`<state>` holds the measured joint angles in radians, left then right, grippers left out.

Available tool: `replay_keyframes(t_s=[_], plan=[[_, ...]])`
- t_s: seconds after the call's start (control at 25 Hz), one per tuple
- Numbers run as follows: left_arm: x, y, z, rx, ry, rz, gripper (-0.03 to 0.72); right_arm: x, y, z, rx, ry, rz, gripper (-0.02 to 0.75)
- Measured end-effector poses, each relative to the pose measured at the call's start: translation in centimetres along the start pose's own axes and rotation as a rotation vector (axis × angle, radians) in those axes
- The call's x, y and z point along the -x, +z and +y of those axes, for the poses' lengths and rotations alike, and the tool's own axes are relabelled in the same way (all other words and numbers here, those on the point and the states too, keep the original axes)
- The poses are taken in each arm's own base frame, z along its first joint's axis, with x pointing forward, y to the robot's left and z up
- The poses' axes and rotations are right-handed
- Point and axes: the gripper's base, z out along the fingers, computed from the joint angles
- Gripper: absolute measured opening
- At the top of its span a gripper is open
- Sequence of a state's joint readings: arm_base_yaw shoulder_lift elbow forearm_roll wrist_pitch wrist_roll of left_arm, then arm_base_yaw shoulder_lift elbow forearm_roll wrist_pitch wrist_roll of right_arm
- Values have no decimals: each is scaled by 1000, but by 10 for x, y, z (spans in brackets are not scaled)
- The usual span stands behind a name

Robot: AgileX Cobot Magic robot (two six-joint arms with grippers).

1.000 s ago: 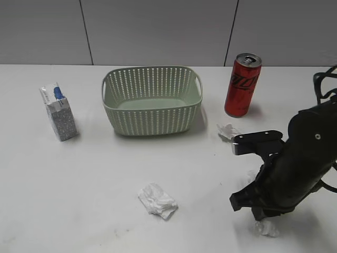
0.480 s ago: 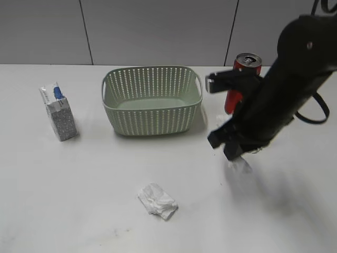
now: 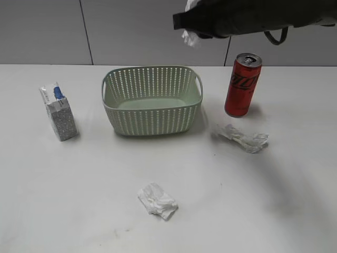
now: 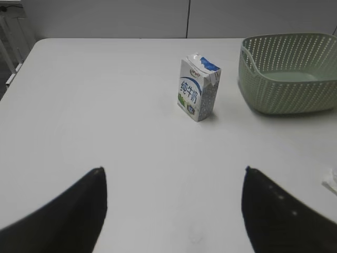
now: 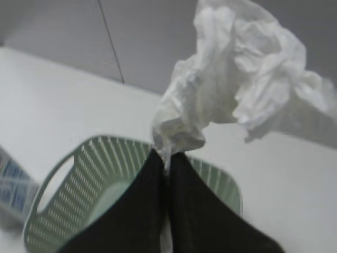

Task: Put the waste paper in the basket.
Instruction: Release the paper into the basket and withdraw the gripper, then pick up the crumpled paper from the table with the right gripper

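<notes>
The pale green basket (image 3: 151, 100) stands at the back middle of the table and looks empty; it also shows in the left wrist view (image 4: 287, 74) and the right wrist view (image 5: 68, 195). My right gripper (image 3: 188, 29) is shut on a wad of waste paper (image 5: 237, 84), held high above the basket's right rear; the wad shows at the gripper tip in the exterior view (image 3: 190, 36). A long twisted wad (image 3: 243, 138) lies right of the basket, below the can. Another wad (image 3: 157, 200) lies at the front middle. My left gripper (image 4: 174, 174) is open and empty over bare table.
A red drink can (image 3: 243, 85) stands right of the basket. A white-and-blue milk carton (image 3: 59, 112) stands left of the basket, also in the left wrist view (image 4: 198, 88). A grey panelled wall runs behind the table.
My right arm has risen from the front right of the table with the paper wad and swung up and left to above the basket. The twisted wad is uncovered.
</notes>
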<state>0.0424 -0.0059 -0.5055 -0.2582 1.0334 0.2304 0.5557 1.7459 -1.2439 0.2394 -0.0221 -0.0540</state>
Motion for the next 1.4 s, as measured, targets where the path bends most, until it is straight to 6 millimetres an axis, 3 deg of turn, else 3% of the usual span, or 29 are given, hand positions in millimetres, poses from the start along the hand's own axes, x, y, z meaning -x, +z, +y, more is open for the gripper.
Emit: replay_keyframes(t_s=[0.12, 0.36, 0.56, 0.64, 0.72, 0.84, 0.88, 1.16, 1.4], plan=[[0, 0, 0, 0, 0, 0, 591, -5, 18, -2, -15, -10, -109, -7], [0, 0, 0, 0, 0, 0, 591, -54, 59, 14, 42, -189, -64, -7], [0, 0, 0, 0, 0, 0, 591, -81, 76, 24, 90, -284, -34, 3], [0, 0, 0, 0, 0, 0, 591, -88, 79, 23, 90, -289, -18, 67], [0, 0, 0, 0, -1, 0, 591, -91, 80, 23, 90, -294, 1, 216], [0, 0, 0, 0, 0, 0, 591, -94, 81, 23, 94, -312, 22, 517], [0, 0, 0, 0, 0, 0, 591, -95, 81, 23, 94, -317, 33, 576], [0, 0, 0, 0, 0, 0, 591, -92, 77, 23, 94, -329, 59, 633], [0, 0, 0, 0, 0, 0, 591, -55, 44, 27, 81, -318, 95, 610]])
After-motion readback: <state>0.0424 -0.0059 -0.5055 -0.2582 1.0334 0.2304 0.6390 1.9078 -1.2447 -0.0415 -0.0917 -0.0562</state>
